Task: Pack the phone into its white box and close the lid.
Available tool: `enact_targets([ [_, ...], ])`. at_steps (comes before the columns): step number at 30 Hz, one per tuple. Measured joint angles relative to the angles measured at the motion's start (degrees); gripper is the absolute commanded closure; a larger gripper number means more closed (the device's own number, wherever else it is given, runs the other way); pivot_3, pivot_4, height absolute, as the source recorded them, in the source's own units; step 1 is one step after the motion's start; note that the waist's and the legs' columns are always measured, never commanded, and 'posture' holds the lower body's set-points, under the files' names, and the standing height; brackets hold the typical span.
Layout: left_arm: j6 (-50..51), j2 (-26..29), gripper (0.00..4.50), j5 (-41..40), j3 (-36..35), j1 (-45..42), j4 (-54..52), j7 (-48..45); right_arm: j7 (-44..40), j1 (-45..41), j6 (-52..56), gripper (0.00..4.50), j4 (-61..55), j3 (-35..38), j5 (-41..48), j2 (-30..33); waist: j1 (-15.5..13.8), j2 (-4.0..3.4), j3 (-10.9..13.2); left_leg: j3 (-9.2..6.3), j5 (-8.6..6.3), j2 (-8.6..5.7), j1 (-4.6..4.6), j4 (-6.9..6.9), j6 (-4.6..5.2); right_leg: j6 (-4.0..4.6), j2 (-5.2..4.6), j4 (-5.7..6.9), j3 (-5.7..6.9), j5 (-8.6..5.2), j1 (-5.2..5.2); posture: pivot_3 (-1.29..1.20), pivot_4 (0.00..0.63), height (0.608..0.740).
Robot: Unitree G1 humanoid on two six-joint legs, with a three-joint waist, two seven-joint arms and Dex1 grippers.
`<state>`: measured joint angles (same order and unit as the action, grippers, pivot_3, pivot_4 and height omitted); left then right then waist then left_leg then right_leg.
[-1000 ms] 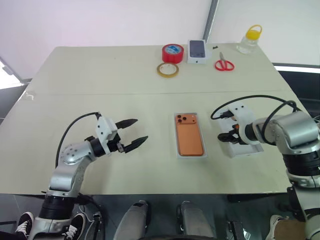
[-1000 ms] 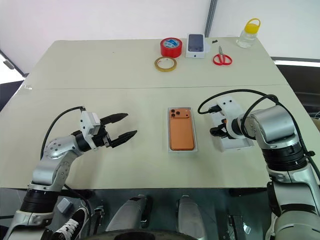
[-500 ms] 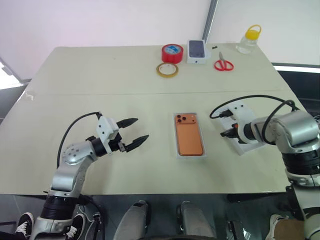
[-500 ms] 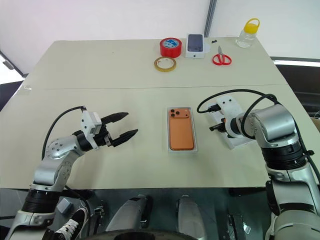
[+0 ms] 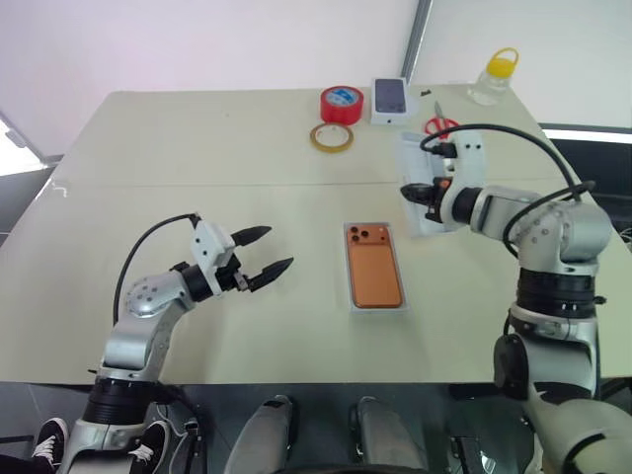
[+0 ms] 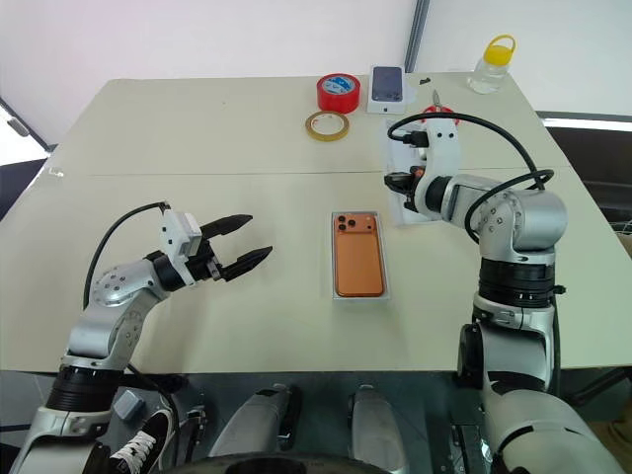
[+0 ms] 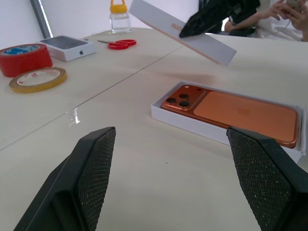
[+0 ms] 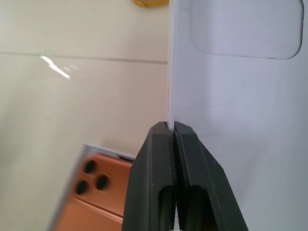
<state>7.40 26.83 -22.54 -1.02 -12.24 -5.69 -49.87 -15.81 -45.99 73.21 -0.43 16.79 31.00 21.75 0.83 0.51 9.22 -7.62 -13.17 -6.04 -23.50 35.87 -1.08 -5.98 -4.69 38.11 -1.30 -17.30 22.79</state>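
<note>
Already the slim orange phone [image 5: 374, 265] lies in its shallow white cardboard box [image 5: 398, 305] mid-table, so the right gripper [image 5: 412, 194], clamping the white lid [image 7: 179, 31] aloft while the left gripper [image 5: 267, 253] gapes idle, must lower it squarely on.

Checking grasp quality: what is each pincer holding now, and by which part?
The right pincer pinches the lid by its side wall, lifted off the table. The left pincer is open, holding nothing.

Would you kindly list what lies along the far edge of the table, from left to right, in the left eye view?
Yellow tape ring → red tape roll → small white box → scissors → bottle with a yellow cap.
</note>
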Motion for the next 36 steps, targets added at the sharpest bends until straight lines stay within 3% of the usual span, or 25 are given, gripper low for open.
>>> enact_targets([
  [4,1.27,-0.13,0.6,-0.53,-0.02,-1.28,-0.1,0.85,0.75,-1.8,4.18,4.45,-0.49,11.96,11.59,-11.37,0.32,-0.06,0.03,0.0,0.01,0.03,0.0,-0.03,-0.02,0.01,0.03,0.08,-0.03,0.01,0.09,0.0,0.15,0.74],
  [10,3.22,0.02,0.6,-1.46,-0.68,-1.7,-0.71,1.75,5.8,-1.61,15.26,4.45,-6.94,19.37,22.14,-19.62,0.11,-0.08,0.03,0.0,0.01,0.0,0.0,-0.06,-0.02,0.01,-0.01,0.07,-0.05,0.0,0.11,0.0,0.15,0.74],
  [16,6.93,-0.13,0.6,-3.99,-2.09,-2.5,-1.37,3.57,14.51,10.53,18.9,4.45,-12.21,17.94,35.94,-25.21,0.26,-0.17,0.08,0.03,0.03,-0.01,-0.01,-0.16,-0.04,0.02,-0.02,0.08,-0.12,0.0,0.19,0.0,0.15,0.74],
  [21,8.13,-1.32,0.6,-4.6,-2.07,-2.63,-2.37,4.4,24.24,15.0,16.91,4.45,-12.66,12.23,53.96,-22.24,0.47,-0.2,0.09,0.04,0.04,0.02,0.0,-0.2,-0.05,0.03,0.01,0.11,-0.13,0.0,0.22,0.0,0.15,0.74],
  [25,9.23,-2.13,0.6,-5.11,-2.06,-2.5,-3.43,5.02,33.99,21.14,4.76,4.45,-12.52,-1.14,74.53,-12.09,0.43,-0.18,0.1,0.05,0.05,0.02,0.0,-0.17,-0.03,0.02,-0.02,0.03,-0.11,0.0,0.13,0.0,0.15,0.74],
  [29,10.61,-2.39,0.6,-5.78,-2.03,-2.5,-3.8,4.92,38.39,22.93,-1.51,4.45,-13.67,-10.68,79.7,-5.39,0.68,-0.16,0.1,0.03,0.05,0.04,0.03,-0.16,-0.03,0.02,0.02,0.03,-0.08,0.0,0.09,0.0,0.15,0.74],
  [36,11.32,-3.42,4.0,-6.26,-0.53,0.6,-6.69,4.86,43.7,23.39,-11.51,4.5,-10.07,-15.83,80.15,-4.43,0.71,-0.15,0.1,0.03,0.05,0.04,0.03,-0.16,-0.03,0.02,0.02,0.01,-0.09,0.0,0.08,0.0,0.15,0.74],
])
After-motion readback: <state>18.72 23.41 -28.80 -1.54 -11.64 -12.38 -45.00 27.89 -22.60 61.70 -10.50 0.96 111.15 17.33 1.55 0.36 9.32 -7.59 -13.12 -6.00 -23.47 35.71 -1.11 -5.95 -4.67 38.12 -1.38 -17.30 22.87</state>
